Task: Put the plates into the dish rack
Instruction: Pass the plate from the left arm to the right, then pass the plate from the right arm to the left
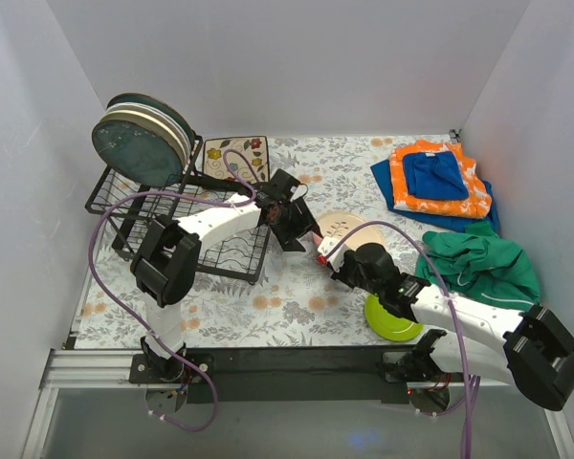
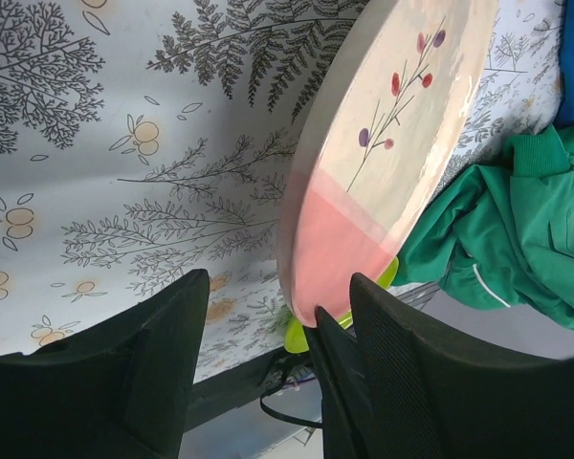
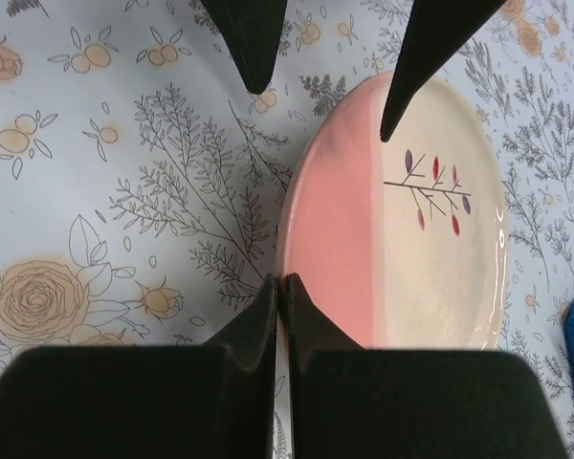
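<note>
No lettering or numbers I can read anywhere; the pink-cream plate (image 3: 411,220) shows only a painted sprig, and finer marks may be too small.

Pink-cream sprig plate (image 2: 392,143) edge btw open left pincer (image 2: 279,282) tips, green cloth (image 2: 517,239) at rt

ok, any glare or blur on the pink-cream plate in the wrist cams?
Left wrist: pink-cream plate sharp, bright sheen streak toward its right rim; left gripper reads flat black, no detail. Right wrist: plate sharp, slight sheen at the right rim; right gripper likewise black. Top external: even light, soft shadows.
</note>
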You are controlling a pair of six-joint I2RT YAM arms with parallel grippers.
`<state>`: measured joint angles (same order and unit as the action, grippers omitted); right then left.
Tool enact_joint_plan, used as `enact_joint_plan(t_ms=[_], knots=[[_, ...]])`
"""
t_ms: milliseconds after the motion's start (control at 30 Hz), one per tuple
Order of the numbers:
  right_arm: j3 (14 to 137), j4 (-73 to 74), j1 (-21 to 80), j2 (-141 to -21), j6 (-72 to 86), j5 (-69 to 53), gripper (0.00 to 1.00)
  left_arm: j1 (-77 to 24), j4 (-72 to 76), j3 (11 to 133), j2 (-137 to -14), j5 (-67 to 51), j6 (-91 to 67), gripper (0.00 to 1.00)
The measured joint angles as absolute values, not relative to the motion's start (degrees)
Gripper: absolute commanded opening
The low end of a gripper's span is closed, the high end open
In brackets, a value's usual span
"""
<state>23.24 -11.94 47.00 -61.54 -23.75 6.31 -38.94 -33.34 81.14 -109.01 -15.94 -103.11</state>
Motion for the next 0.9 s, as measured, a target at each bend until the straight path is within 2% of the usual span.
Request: enact_joint_plan(t_ms=[267,367,600,633,700,733,767,800,833,900], knots=[[26.5,-9.2,46.9,-60.0,-21.0,5.4,0.01,-38.9,-31.2,81.2,-109.1,-16.4,-102.4,0.59],[28.2,-8.4,46.9,-59.9,-19.4,4.8,0.01,-39.0,-30.4,82.2,-110.0,-16.8,-102.5,0.56],[31.1,-6.4,46.9,-59.9,-14.2,3.9,0.01,-38.9,-26.4,83.8,-112.3,-17.5,-103.7,0.32],[31.4,-6.2,46.9,-59.9,-13.5,3.9,0.01,-38.8,-25.9,83.8,-112.3,-17.5,-103.9,0.19],[31.9,-6.0,46.5,-60.1,-11.6,4.2,0.01,-38.5,-24.4,83.2,-112.3,-17.6,-104.3,0.04],[32.2,-5.9,46.2,-60.2,-10.7,4.3,0.01,-38.3,-23.1,82.4,-112.2,-18.2,-104.6,0.00],[32.7,-5.9,45.9,-60.4,-10.2,4.4,0.01,-37.9,-21.7,81.8,-112.0,-19.0,-104.3,0.00],[33.4,-5.7,45.5,-60.4,-9.6,4.4,0.06,-37.4,-20.3,81.1,-111.6,-19.6,-104.8,0.00],[33.7,-5.6,45.3,-60.5,-9.2,3.8,0.21,-37.1,-20.1,80.6,-111.2,-19.8,-105.0,0.00],[34.5,-4.8,44.9,-60.8,-8.7,2.0,0.38,-36.4,-19.2,79.2,-110.2,-20.3,-104.6,0.00]])
